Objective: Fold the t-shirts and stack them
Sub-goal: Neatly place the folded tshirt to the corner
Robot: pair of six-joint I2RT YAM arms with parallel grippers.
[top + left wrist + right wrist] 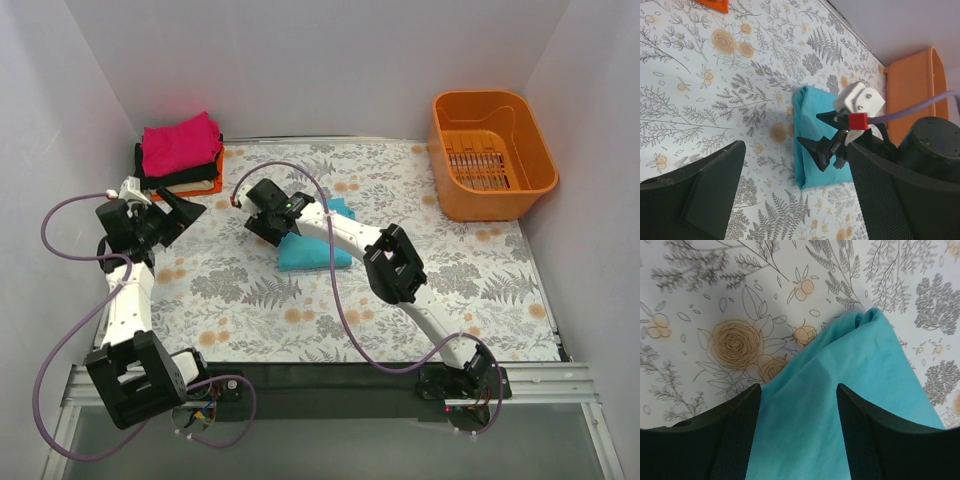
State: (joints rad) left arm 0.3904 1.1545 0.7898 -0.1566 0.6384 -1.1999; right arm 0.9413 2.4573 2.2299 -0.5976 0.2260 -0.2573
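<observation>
A teal t-shirt [312, 252] lies folded into a small rectangle in the middle of the floral table. My right gripper [262, 222] reaches over its back left corner. In the right wrist view the fingers [735, 440] stand apart with the teal cloth [840, 390] spread beneath and between them, and nothing is pinched. My left gripper [185, 212] hovers open to the left of the shirt, holding nothing; its fingers [695, 195] frame the teal shirt [812, 165]. At the back left a folded magenta t-shirt [180, 143] tops a black one [185, 180] and an orange one [216, 172].
An orange plastic basket [490, 150] stands at the back right corner. White walls close in the table on the left, back and right. The right arm's links [395, 262] stretch diagonally over the table's middle. Purple cables loop off both arms.
</observation>
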